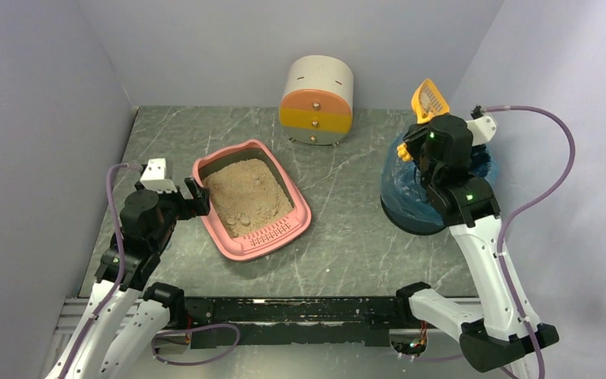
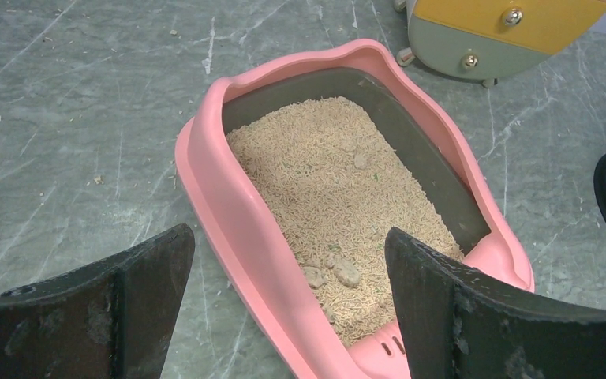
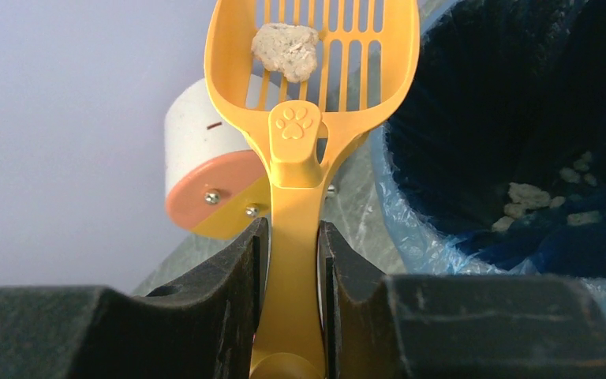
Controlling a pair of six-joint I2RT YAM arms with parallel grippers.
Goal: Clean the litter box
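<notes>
The pink litter box (image 1: 306,215) holds beige litter (image 1: 246,197) on the table's left half; it also shows in the left wrist view (image 2: 229,205), with a few clumps (image 2: 338,272) near its slotted ledge. My left gripper (image 1: 197,197) (image 2: 288,264) is open, its jaws held above the box's left rim. My right gripper (image 1: 418,146) (image 3: 293,237) is shut on the handle of a yellow slotted scoop (image 1: 430,99) (image 3: 296,142), held up beside the blue-lined bin (image 1: 410,207) (image 3: 473,126). One clump (image 3: 286,49) lies on the scoop.
A cream-and-orange round drawer unit (image 1: 316,100) stands at the back centre, also in the left wrist view (image 2: 505,31) and the right wrist view (image 3: 209,181). Several clumps (image 3: 533,197) lie in the bin. Grey walls close the sides and back.
</notes>
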